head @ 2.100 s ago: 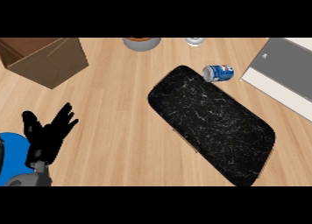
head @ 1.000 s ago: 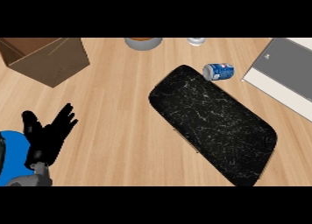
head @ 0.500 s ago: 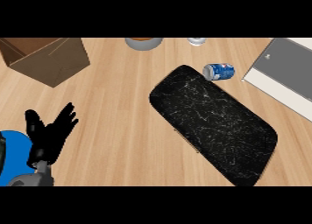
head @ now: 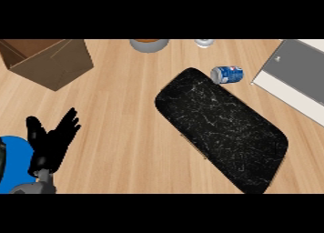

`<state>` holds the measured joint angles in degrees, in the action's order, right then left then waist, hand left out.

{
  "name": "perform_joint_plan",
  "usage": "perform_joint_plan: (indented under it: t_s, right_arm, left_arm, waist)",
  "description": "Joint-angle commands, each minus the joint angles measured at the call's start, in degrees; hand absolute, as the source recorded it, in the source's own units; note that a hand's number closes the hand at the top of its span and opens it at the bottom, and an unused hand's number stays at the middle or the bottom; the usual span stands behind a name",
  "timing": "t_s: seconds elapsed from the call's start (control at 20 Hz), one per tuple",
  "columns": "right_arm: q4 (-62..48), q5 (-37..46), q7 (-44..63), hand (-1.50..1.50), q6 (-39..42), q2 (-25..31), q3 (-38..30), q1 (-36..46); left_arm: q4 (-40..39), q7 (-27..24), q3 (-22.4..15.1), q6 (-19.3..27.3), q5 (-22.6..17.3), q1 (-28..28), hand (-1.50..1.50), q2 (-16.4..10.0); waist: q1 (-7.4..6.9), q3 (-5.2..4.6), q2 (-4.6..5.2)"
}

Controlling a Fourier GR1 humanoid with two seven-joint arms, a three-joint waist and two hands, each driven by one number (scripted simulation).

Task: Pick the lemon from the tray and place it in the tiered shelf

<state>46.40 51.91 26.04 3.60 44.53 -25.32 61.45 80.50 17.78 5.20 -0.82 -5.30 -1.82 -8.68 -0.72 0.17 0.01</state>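
A black speckled tray (head: 222,127) lies slanted across the middle and right of the wooden counter, with nothing on it. No lemon shows anywhere in the head view. A grey and white tiered shelf (head: 300,73) reaches in at the upper right edge. My left hand (head: 52,142) rests open at the lower left, fingers pointing up, well clear of the tray. My right hand is out of view.
An open cardboard box (head: 47,59) stands at the upper left. A blue and white can (head: 227,74) lies on its side by the tray's top corner. A grey bowl (head: 149,44) and a small jar (head: 204,43) sit at the far edge. A blue plate (head: 9,166) holding a dark object sits at the lower left.
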Motion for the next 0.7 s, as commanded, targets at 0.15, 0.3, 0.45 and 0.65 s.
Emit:
perform_joint_plan:
  t_s: [0.15,0.3,0.45,0.65]
  right_arm:
    - [2.1,-4.6,5.4,-1.50,-7.8,-2.4,-5.8,2.1]
    - [3.0,-9.4,1.4,-1.50,-8.9,-1.5,-9.7,0.6]
    - [0.6,-11.0,1.4,-1.50,-12.1,-1.0,-10.9,4.5]
    - [3.2,-16.4,0.3,-1.50,-14.2,-1.5,-15.4,2.1]
  left_arm:
    - [-1.1,0.0,-1.2,0.5,0.9,-0.7,0.00,1.5]
    - [-3.1,-2.6,1.3,-1.8,-0.7,0.5,0.00,-0.5]
    - [-0.6,0.0,0.4,-1.3,-0.4,-0.3,0.00,-0.4]
    - [-2.0,0.1,1.4,-1.9,-1.1,-0.6,0.00,-1.0]
  waist:
    - [0.23,-0.17,0.05]
    - [0.53,-0.16,0.01]
    - [-0.16,-0.15,0.15]
    - [0.45,-0.15,-0.01]
